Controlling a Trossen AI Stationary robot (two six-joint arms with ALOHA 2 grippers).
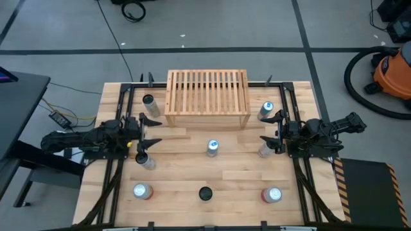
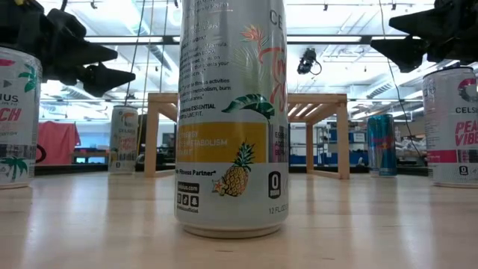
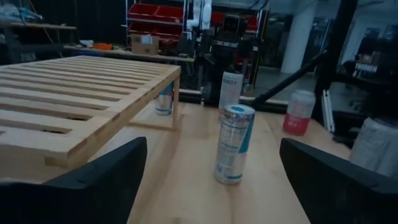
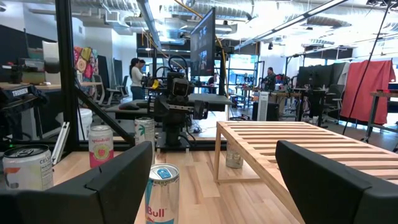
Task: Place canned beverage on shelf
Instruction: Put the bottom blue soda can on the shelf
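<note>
In the low view, the tall pineapple-print can close to the lens loses its top to the frame edge and hides the middle of the shelf behind it. A pink-lettered can is cut by the left edge, and another by the right edge. In the left wrist view, a pale can is clipped by the frame edge and partly hidden behind the left tool's finger. In the right wrist view, the blue can runs off the bottom edge, and people in the room beyond the surface are too small to make out.
</note>
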